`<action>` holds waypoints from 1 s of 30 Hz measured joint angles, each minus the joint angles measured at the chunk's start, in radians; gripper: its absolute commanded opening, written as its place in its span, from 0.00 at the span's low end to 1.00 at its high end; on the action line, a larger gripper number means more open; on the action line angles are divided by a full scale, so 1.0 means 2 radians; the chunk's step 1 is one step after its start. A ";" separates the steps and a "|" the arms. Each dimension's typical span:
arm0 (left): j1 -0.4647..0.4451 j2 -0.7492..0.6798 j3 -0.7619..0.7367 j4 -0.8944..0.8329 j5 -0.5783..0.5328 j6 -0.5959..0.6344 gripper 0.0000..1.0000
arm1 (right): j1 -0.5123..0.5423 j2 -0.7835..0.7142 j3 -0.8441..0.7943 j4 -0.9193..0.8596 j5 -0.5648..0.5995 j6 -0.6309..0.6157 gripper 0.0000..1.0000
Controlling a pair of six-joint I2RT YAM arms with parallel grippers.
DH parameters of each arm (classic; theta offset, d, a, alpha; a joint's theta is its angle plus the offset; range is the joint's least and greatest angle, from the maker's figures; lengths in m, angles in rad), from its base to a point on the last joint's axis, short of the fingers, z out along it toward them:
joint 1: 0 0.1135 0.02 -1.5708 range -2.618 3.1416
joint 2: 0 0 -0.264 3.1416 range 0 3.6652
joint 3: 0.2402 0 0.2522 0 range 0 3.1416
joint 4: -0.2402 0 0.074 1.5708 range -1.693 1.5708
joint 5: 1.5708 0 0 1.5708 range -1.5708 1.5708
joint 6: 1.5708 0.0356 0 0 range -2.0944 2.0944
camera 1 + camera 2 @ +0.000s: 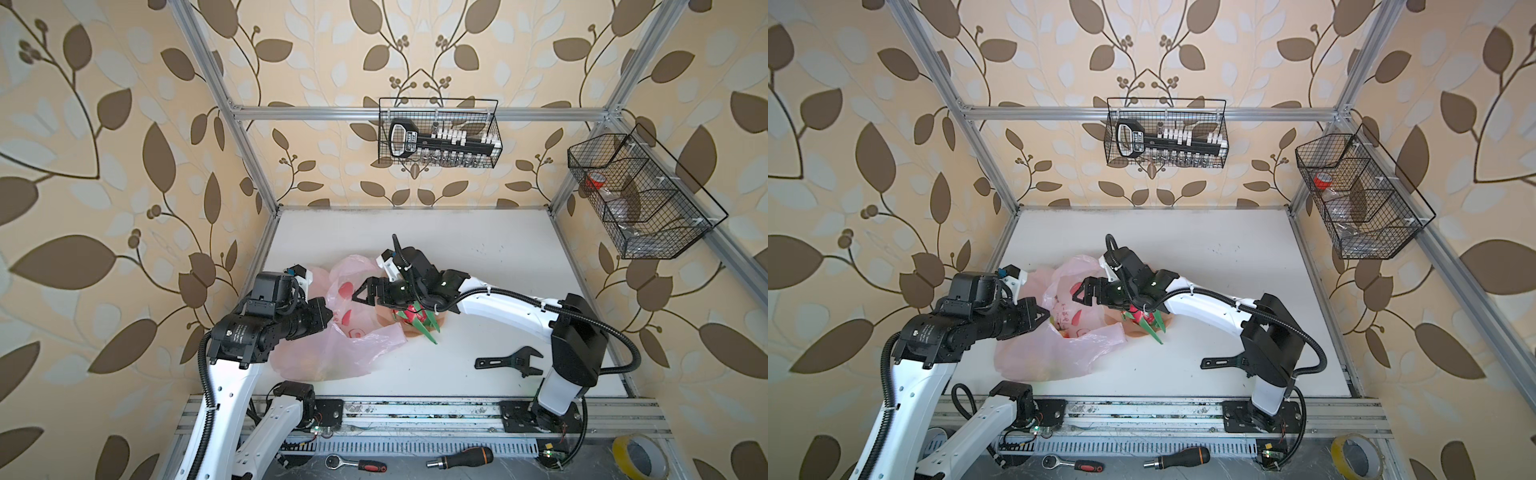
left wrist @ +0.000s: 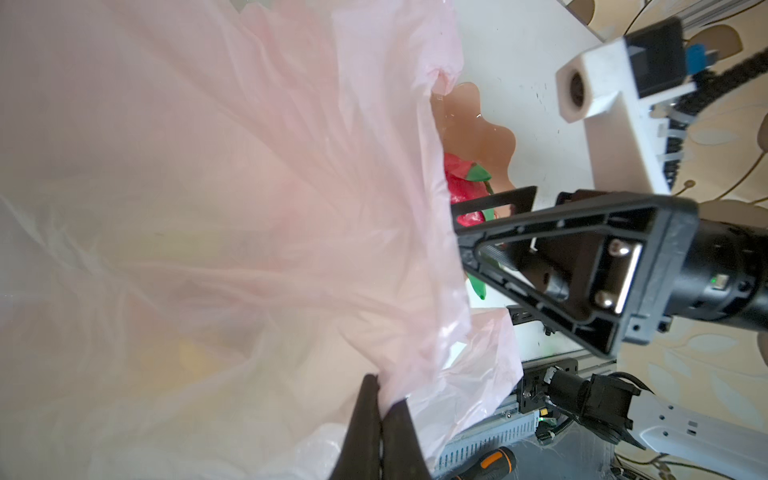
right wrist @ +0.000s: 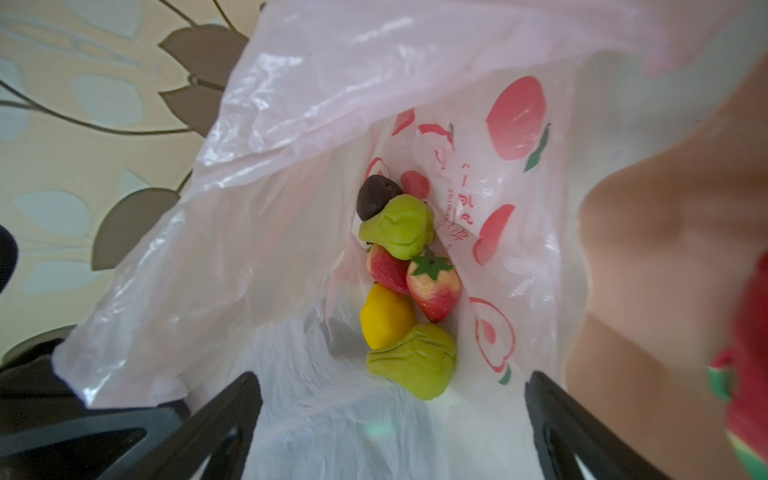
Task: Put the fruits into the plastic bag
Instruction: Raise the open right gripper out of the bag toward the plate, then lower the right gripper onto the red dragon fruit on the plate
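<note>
Pears (image 3: 397, 226), strawberries (image 3: 434, 291), a yellow fruit (image 3: 384, 316) and a dark purple ball (image 3: 376, 201) lie inside the pink plastic bag (image 1: 353, 353) at the bench's (image 1: 478, 257) near left; the dragon fruit (image 1: 413, 313) sits in the scalloped bowl (image 1: 384, 318) just right of it. The left fingers (image 2: 374, 424) pinch the bag's rim, while the right fingers (image 3: 224, 415) stand spread at its mouth.

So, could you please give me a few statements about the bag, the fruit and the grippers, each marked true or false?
1. The left gripper is shut on an edge of the plastic bag. True.
2. The dragon fruit lies inside the bag. False: it sits in the peach-pink bowl beside the bag.
3. The right gripper is open and holds nothing. True.
4. Only one strawberry lies in the bag. False: two strawberries lie there.
</note>
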 measured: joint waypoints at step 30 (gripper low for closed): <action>0.000 0.001 -0.001 0.000 0.000 0.000 0.00 | -0.041 0.020 0.080 -0.311 0.213 -0.376 1.00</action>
